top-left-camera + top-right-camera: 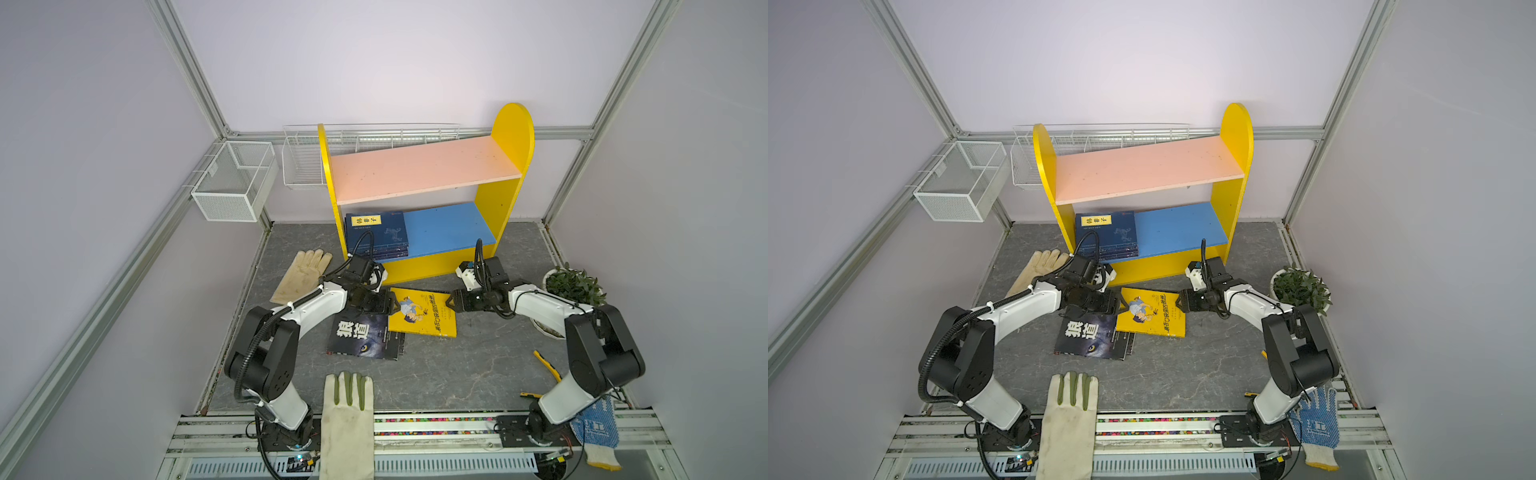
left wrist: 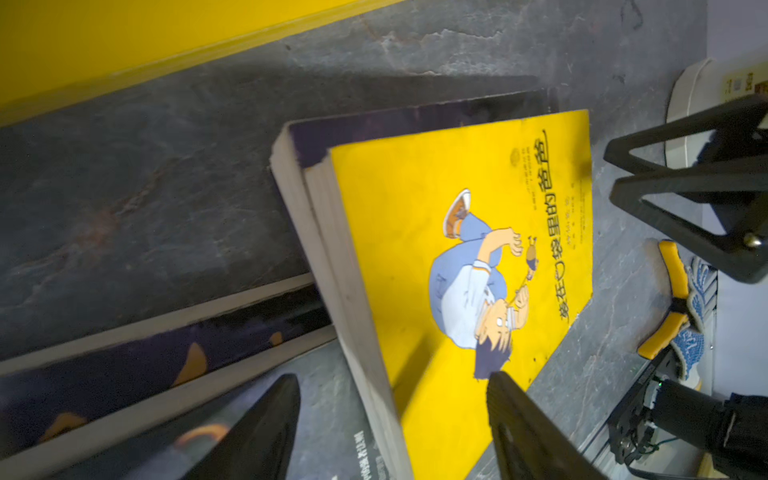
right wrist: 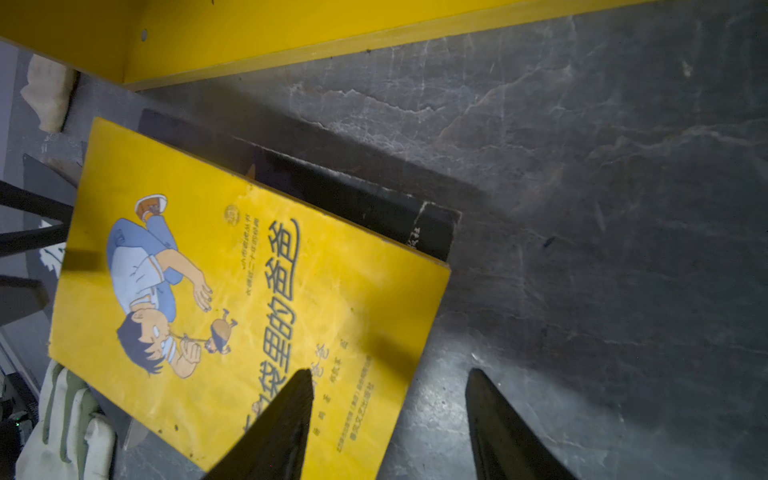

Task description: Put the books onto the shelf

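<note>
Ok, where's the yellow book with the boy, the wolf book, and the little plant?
yellow book (image 1: 428,318): in a top view, on the middle of its cover.
wolf book (image 1: 374,340): in a top view, on the dark cover below the title.
plant (image 1: 573,286): in a top view, on its green leaves.

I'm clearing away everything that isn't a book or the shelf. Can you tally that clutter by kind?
Gloves: 3 (beige glove, white-and-green glove, blue-dotted glove)
Wire baskets: 2 (mesh basket, long wire basket)
Potted plant: 1
Yellow-handled pliers: 1
Total: 7
</note>
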`<state>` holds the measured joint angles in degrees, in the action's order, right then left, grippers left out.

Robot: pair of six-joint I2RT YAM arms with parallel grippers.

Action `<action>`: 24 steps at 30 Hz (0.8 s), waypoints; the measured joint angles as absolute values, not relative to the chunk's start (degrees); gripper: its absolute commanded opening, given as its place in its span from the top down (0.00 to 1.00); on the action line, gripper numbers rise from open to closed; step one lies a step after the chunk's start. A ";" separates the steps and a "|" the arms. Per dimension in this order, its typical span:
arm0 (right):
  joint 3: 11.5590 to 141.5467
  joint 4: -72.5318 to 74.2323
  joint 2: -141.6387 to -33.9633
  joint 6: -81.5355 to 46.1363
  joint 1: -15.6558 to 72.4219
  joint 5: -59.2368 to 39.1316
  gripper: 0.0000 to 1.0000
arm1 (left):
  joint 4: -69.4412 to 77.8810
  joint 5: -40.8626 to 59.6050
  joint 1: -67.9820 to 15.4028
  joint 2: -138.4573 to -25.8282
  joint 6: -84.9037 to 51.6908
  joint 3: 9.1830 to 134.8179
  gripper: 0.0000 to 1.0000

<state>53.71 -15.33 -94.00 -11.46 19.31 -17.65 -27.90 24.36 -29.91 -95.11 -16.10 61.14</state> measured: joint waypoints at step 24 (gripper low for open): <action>52.49 -16.45 -95.61 -11.11 19.03 -25.12 0.40 | -32.80 26.02 -33.30 -97.56 -7.60 65.58 0.38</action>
<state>52.49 -16.45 -95.61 -11.11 19.03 -25.12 -32.80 26.02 -33.30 -97.56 -7.60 65.58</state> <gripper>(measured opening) 0.600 0.625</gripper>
